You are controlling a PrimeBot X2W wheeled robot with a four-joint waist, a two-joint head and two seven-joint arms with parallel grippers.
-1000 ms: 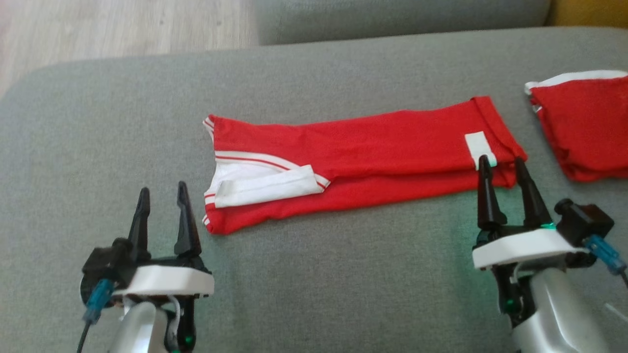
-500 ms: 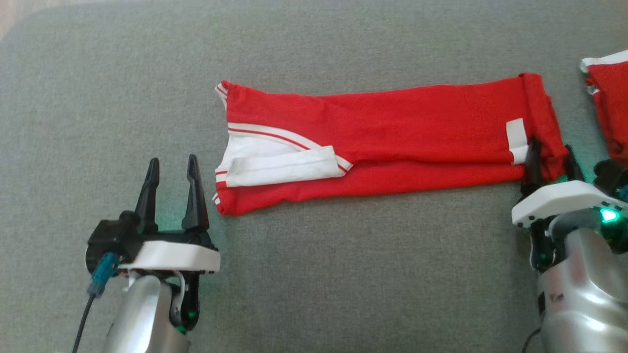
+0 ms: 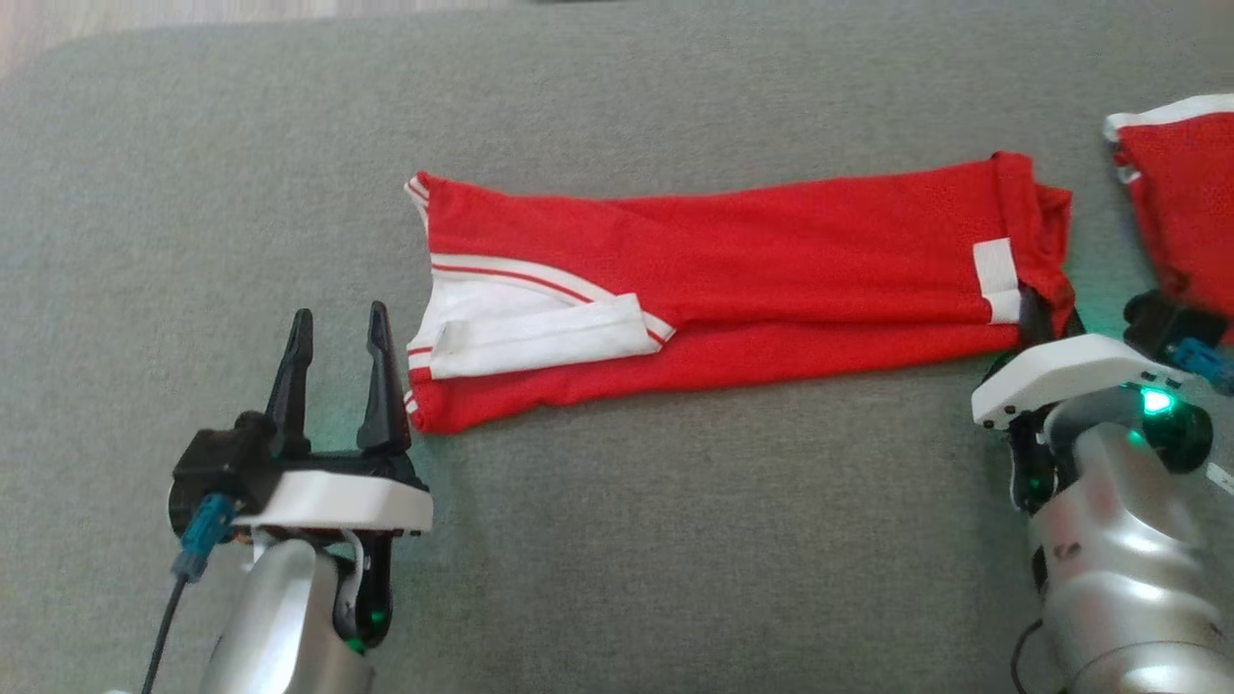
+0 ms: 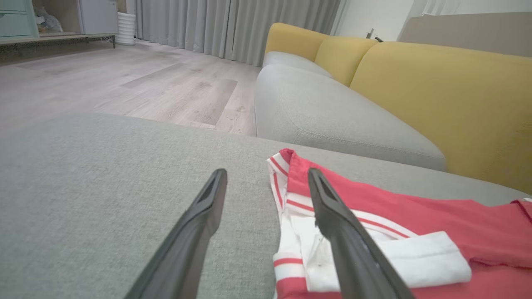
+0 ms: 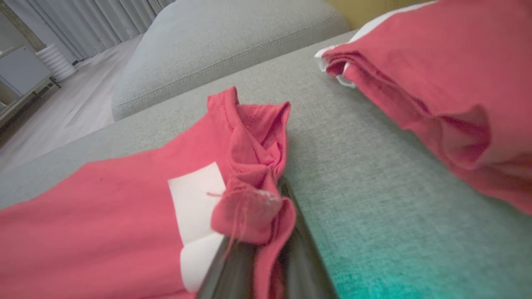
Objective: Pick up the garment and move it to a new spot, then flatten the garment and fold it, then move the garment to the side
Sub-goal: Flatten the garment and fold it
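Red garment [image 3: 771, 260] on the grey sofa seat [image 3: 617, 559], wood floor [image 4: 124, 83] beyond; right end effector [image 3: 1049, 318] clamps its hem corner, left end effector [image 3: 339, 310] gapes beside its collar [image 3: 521, 333].

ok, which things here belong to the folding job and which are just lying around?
Job: red shirt; right gripper, shut on its hem; left gripper, open by the collar end.
Lying around: second red garment at the right; yellow sofa cushions.
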